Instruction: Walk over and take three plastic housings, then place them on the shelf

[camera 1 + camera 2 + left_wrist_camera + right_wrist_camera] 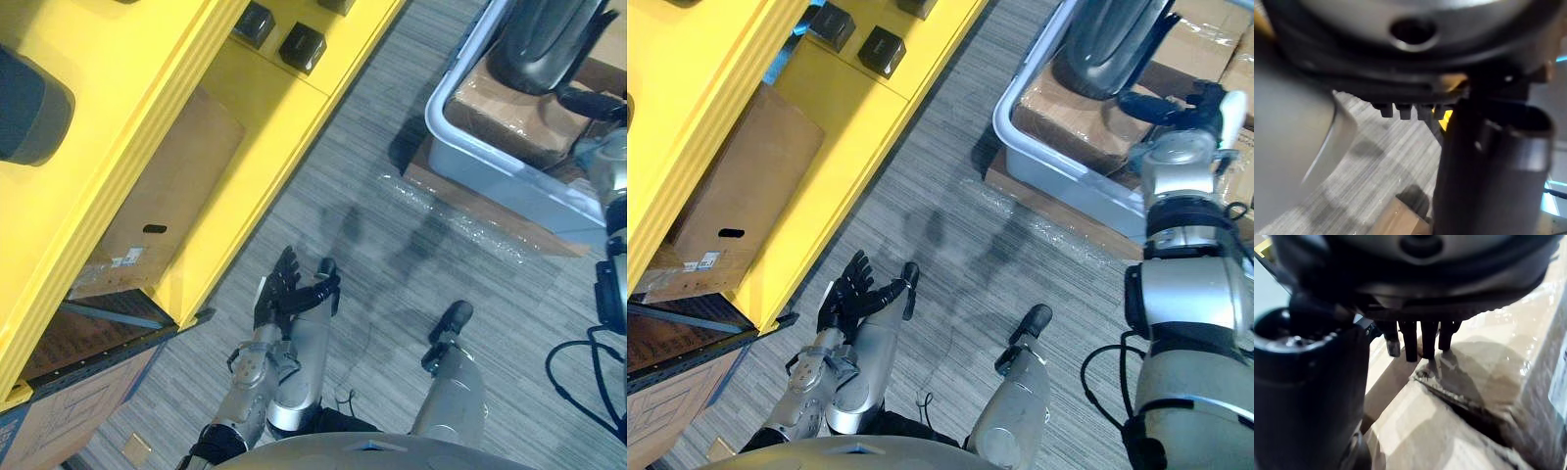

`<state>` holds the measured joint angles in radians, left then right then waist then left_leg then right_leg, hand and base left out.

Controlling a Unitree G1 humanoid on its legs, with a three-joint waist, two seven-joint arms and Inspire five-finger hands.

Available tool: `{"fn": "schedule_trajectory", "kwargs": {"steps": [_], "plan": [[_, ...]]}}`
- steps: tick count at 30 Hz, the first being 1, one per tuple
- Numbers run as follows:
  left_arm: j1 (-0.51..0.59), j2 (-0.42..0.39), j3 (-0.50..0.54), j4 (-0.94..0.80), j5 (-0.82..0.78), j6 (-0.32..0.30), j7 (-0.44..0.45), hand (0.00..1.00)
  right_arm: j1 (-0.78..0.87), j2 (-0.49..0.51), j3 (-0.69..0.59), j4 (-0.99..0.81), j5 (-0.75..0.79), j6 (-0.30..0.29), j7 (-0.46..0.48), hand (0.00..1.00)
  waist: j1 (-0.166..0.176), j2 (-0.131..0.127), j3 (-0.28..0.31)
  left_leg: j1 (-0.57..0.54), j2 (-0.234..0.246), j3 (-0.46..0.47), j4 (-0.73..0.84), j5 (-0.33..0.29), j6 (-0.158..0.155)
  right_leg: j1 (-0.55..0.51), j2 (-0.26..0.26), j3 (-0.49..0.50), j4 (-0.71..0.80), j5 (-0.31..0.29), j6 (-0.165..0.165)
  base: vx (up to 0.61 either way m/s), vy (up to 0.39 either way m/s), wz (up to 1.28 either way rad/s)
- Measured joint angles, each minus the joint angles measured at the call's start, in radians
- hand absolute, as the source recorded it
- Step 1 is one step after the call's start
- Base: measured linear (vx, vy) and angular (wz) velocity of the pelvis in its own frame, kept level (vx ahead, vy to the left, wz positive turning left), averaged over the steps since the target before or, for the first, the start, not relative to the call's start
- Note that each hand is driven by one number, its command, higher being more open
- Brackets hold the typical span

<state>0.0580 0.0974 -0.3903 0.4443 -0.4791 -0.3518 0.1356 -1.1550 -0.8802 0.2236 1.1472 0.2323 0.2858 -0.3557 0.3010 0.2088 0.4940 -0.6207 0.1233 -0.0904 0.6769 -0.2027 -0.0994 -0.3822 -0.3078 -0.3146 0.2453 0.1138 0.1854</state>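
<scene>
A large dark plastic housing (1112, 39) lies in a grey tub (1058, 166) at the upper right, on brown cardboard (1073, 122). My right hand (1176, 108) is held over the tub just right of the housing, fingers straight and nothing in it; in the right wrist view its fingers (1422, 340) hang above the cardboard. My left hand (857, 289) hovers low over the carpet beside the yellow shelf (127, 117), open and empty. A dark rounded thing (24, 108), much like the housing, rests on the shelf's upper level at the far left.
The shelf runs diagonally along the left. A flat cardboard box (167, 196) lies on its lower level and two small black boxes (302, 47) sit farther along. The tub stands on a plastic-wrapped board (470, 211). Grey carpet lies between shelf and tub.
</scene>
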Motion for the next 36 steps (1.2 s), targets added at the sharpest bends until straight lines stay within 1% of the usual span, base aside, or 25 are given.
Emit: {"fn": "schedule_trajectory", "kwargs": {"steps": [1,4,6,8,11,13,15,18,19,21,22,24,25,27,28,29,30,33,35,36], "plan": [[-0.007,0.000,-0.001,0.008,0.000,0.002,0.009,1.00,0.000,-0.024,0.017,0.007,-0.002,0.007,0.001,0.00,0.002,0.000,0.000,-0.006,-0.006,-0.002,-0.001,0.001,0.001,-0.004,-0.005,-0.004,-0.002,0.001,0.001,-0.01,0.046,0.08],[-0.009,0.001,0.000,0.018,-0.011,0.003,0.021,1.00,0.000,-0.044,0.035,0.018,-0.055,0.021,0.006,0.00,0.003,0.000,0.000,-0.012,-0.007,-0.005,-0.003,0.001,0.001,-0.005,-0.006,-0.010,-0.006,0.001,0.002,0.01,0.033,0.05],[-0.009,0.001,0.001,0.017,-0.026,0.004,0.026,1.00,-0.003,-0.062,0.046,0.018,-0.070,0.036,0.024,0.00,0.002,0.000,0.000,-0.017,-0.007,-0.011,-0.006,0.002,0.000,-0.007,-0.004,-0.017,-0.006,0.001,0.001,0.03,0.010,0.06],[-0.009,0.001,0.003,0.017,-0.026,0.005,0.026,1.00,-0.005,-0.071,0.056,0.027,-0.071,0.075,0.062,0.00,0.000,0.000,0.000,-0.016,-0.006,-0.016,-0.006,0.004,-0.002,-0.002,-0.004,-0.035,-0.006,0.001,0.001,0.06,0.000,0.07],[-0.006,0.001,0.005,0.009,-0.026,0.005,0.024,1.00,-0.013,-0.070,0.051,0.042,-0.071,0.099,0.092,0.00,0.000,0.000,0.000,-0.014,-0.005,-0.017,-0.005,0.004,-0.002,0.001,-0.004,-0.041,-0.006,0.001,0.000,0.03,0.003,0.02],[0.001,0.002,0.005,-0.008,-0.025,0.006,0.019,1.00,-0.024,-0.070,0.051,0.057,-0.077,0.107,0.126,0.00,-0.002,-0.001,0.000,-0.003,-0.003,-0.015,-0.005,0.004,-0.003,0.012,-0.004,-0.043,-0.007,0.001,0.000,0.00,0.000,0.00],[0.025,0.005,0.007,-0.058,-0.024,0.006,0.004,1.00,-0.023,-0.055,0.055,0.067,-0.123,0.120,0.180,0.00,-0.004,-0.002,0.001,0.025,0.004,-0.012,-0.009,0.001,-0.005,0.038,0.000,-0.050,-0.007,-0.003,-0.007,-0.01,0.007,-0.02],[0.032,0.017,0.008,-0.086,-0.022,0.005,0.002,1.00,-0.022,-0.024,0.065,0.075,-0.189,0.120,0.233,0.00,-0.006,-0.006,0.004,0.050,0.017,-0.011,-0.019,0.000,-0.006,0.056,0.010,-0.054,-0.007,-0.009,-0.017,-0.05,0.001,-0.07],[0.036,0.030,0.020,-0.104,-0.023,0.005,-0.004,1.00,-0.022,-0.010,0.089,0.072,-0.222,0.115,0.269,0.00,-0.008,-0.015,0.010,0.067,0.028,-0.009,-0.025,0.000,-0.010,0.067,0.019,-0.054,-0.008,-0.012,-0.021,-0.05,-0.009,-0.10],[0.048,0.036,0.040,-0.126,-0.026,0.005,-0.012,1.00,-0.022,-0.003,0.116,0.068,-0.250,0.118,0.318,0.00,-0.017,-0.028,0.019,0.090,0.030,-0.009,-0.046,0.007,-0.016,0.085,0.022,-0.056,-0.015,-0.012,-0.022,-0.03,-0.007,-0.03],[0.074,0.040,0.058,-0.157,-0.027,0.006,-0.015,1.00,-0.022,-0.001,0.132,0.053,-0.267,0.118,0.349,1.00,-0.027,-0.039,0.025,0.109,0.030,-0.008,-0.063,0.013,-0.019,0.100,0.024,-0.057,-0.023,-0.011,-0.023,0.00,0.000,0.00],[0.112,0.048,0.077,-0.198,-0.029,0.008,-0.020,1.00,-0.018,-0.001,0.141,0.015,-0.268,0.121,0.376,1.00,-0.041,-0.055,0.033,0.140,0.033,-0.001,-0.081,0.021,-0.023,0.119,0.025,-0.055,-0.028,-0.011,-0.024,0.00,-0.002,-0.03],[0.143,0.058,0.092,-0.231,-0.029,0.019,-0.030,1.00,-0.004,-0.002,0.141,-0.041,-0.265,0.119,0.376,1.00,-0.057,-0.072,0.034,0.164,0.037,0.004,-0.104,0.028,-0.026,0.136,0.029,-0.054,-0.039,-0.010,-0.025,0.01,-0.005,-0.05],[0.150,0.064,0.092,-0.238,-0.029,0.029,-0.034,1.00,0.005,-0.003,0.141,-0.075,-0.264,0.117,0.362,1.00,-0.062,-0.080,0.034,0.180,0.041,0.009,-0.117,0.031,-0.028,0.145,0.032,-0.053,-0.041,-0.010,-0.025,0.02,-0.009,-0.06],[0.150,0.066,0.090,-0.238,-0.028,0.032,-0.035,1.00,0.005,-0.002,0.140,-0.099,-0.262,0.113,0.331,1.00,-0.064,-0.087,0.035,0.196,0.043,0.015,-0.127,0.036,-0.029,0.150,0.033,-0.049,-0.041,-0.010,-0.026,0.02,-0.011,-0.10],[0.149,0.065,0.084,-0.238,-0.028,0.032,-0.038,1.00,0.005,-0.001,0.139,-0.123,-0.261,0.095,0.281,1.00,-0.066,-0.093,0.036,0.207,0.044,0.021,-0.140,0.042,-0.031,0.151,0.032,-0.044,-0.041,-0.010,-0.027,0.02,-0.009,-0.09],[0.149,0.065,0.080,-0.238,-0.028,0.032,-0.038,1.00,0.005,0.001,0.138,-0.137,-0.262,0.084,0.252,1.00,-0.067,-0.095,0.036,0.211,0.044,0.024,-0.145,0.045,-0.032,0.151,0.032,-0.042,-0.041,-0.010,-0.027,0.01,-0.004,-0.07],[0.149,0.058,0.060,-0.237,-0.028,0.032,-0.039,1.00,0.004,0.024,0.090,-0.227,-0.267,0.007,0.079,1.00,-0.078,-0.095,0.035,0.225,0.045,0.030,-0.157,0.050,-0.033,0.152,0.032,-0.035,-0.038,-0.012,-0.030,-0.01,0.008,-0.04],[0.149,0.058,0.048,-0.234,-0.028,0.032,-0.042,1.00,0.005,0.040,0.089,-0.272,-0.306,-0.055,-0.008,1.00,-0.081,-0.095,0.035,0.229,0.046,0.031,-0.160,0.051,-0.034,0.154,0.032,-0.035,-0.036,-0.014,-0.033,0.00,0.000,0.00],[0.149,0.058,0.045,-0.230,-0.028,0.031,-0.045,1.00,0.004,0.043,0.089,-0.287,-0.306,-0.074,-0.025,1.00,-0.081,-0.095,0.035,0.229,0.046,0.031,-0.162,0.052,-0.034,0.154,0.032,-0.035,-0.036,-0.014,-0.033,0.00,0.000,0.00]]}}
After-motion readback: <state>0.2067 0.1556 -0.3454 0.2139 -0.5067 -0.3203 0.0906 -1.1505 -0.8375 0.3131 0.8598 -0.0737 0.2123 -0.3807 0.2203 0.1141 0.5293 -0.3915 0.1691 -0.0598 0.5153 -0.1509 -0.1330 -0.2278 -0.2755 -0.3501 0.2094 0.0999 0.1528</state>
